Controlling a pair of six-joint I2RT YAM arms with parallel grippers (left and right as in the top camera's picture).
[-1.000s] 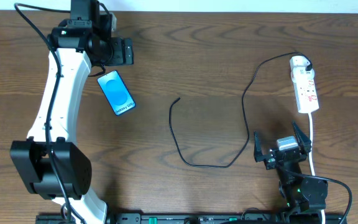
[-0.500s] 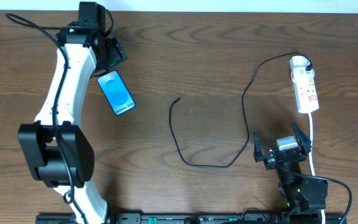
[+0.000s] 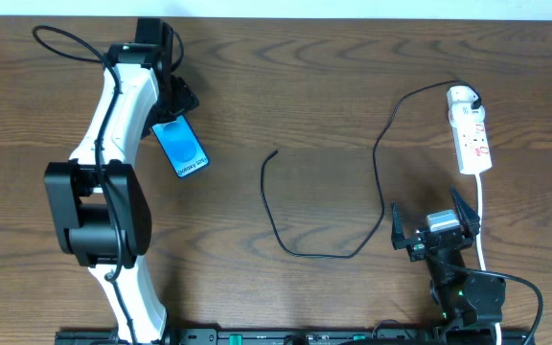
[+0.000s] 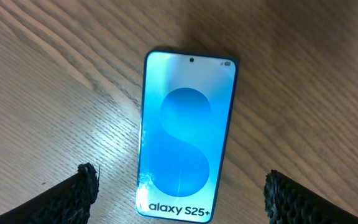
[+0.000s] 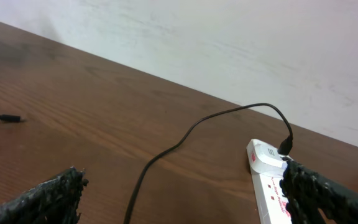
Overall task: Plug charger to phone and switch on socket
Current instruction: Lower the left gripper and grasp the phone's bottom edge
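Both claws are gaping released, left gripper [image 4: 183, 186] hanging seemingly low over the phone [image 4: 186, 134], right gripper [image 3: 431, 216] sitting near the socket [image 3: 471, 139].

Blue phone [image 4: 185, 134], black charger [image 3: 375, 172], seemingly red-marked white socket [image 3: 471, 139]

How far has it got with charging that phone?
Done: the charger looks plugged into the socket. In hand: the left claw hovers open over the phone, not gripping it. To do: the charger's loose tip lies on the table apart from the phone and must go into it, then the socket's switch needs pressing; its state is too small to read. The right claw is open and empty.
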